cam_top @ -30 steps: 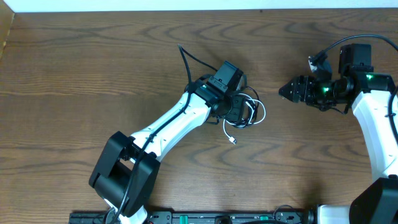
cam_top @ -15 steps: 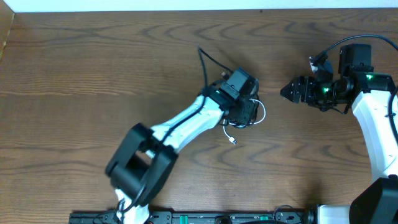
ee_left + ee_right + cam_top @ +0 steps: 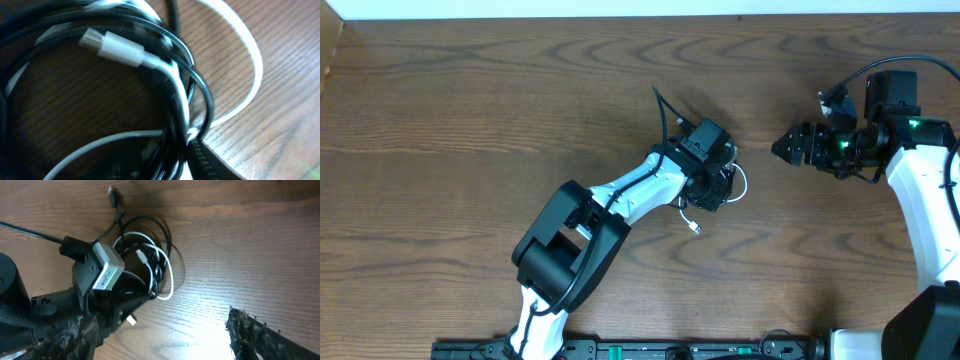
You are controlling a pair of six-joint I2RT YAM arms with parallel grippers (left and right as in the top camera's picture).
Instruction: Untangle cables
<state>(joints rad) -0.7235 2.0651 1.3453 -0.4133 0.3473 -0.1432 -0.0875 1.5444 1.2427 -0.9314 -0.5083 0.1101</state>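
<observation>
The cables lie tangled in one small coil on the wooden table right of centre: a white cable [image 3: 741, 181] and a black cable [image 3: 724, 196]. The white cable's plug end [image 3: 695, 227] trails toward the front. In the left wrist view the black loops [image 3: 197, 85] and the white cable [image 3: 252, 65] with its plug [image 3: 115, 47] fill the frame. My left gripper [image 3: 713, 185] is down on the coil, and one finger [image 3: 202, 160] presses against the bundle of strands. My right gripper [image 3: 782, 147] hangs open and empty to the right of the coil [image 3: 150, 260].
The left arm's own thicker black wire [image 3: 665, 110] arcs up behind its wrist. The left arm stretches from the front edge across the table's middle. The table's back edge meets a white wall.
The left arm has swung to the right and its gripper has shifted a little right over the coil. The cables and the right arm have stayed put.
</observation>
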